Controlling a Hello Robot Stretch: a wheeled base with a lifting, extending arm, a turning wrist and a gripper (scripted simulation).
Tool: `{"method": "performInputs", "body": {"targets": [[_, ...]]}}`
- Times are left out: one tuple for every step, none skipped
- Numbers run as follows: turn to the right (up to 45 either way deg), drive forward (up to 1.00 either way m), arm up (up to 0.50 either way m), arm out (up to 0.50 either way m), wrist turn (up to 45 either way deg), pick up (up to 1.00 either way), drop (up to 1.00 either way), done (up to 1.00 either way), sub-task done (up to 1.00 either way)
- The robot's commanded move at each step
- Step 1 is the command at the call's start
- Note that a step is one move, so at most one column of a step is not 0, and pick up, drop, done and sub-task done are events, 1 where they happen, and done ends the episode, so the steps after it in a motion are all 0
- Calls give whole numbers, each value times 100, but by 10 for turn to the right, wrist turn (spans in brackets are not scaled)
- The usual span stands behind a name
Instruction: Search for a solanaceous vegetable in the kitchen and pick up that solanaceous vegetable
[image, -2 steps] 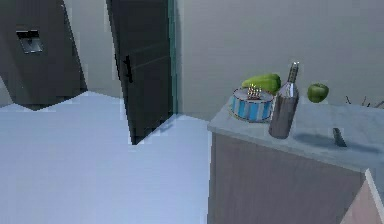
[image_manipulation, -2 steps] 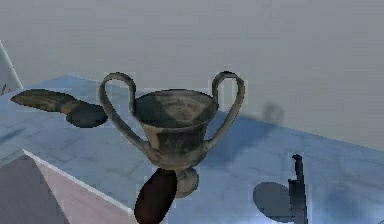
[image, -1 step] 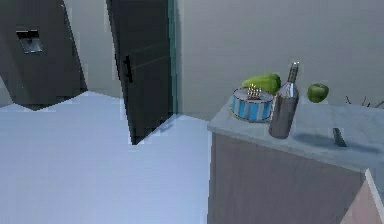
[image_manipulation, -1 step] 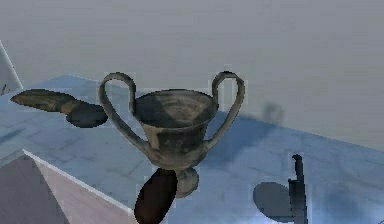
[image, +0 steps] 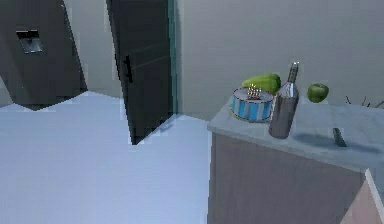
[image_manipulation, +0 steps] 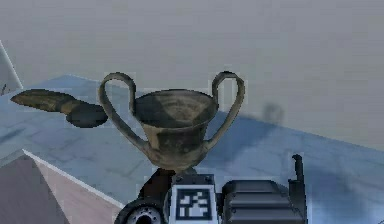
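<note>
On the counter (image: 300, 128) a blue-and-white striped cake stands, with a green lump (image: 265, 82), bottle (image: 286, 100) and round green thing (image: 318, 93), neither green one tellably solanaceous; a two-handled cup (image_manipulation: 175, 120) stands behind the gripper (image_manipulation: 152, 200), its hold untellable.

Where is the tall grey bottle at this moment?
In the forward view's right half, the bottle stands upright on the countertop, just right of the round blue cake and left of the round green fruit.
</note>
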Motion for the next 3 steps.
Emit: {"method": "performInputs", "body": {"targets": [[0,0,0,0,450,0,0,0,0],[0,0,0,0,450,0,0,0,0],[0,0,0,0,450,0,0,0,0]]}}
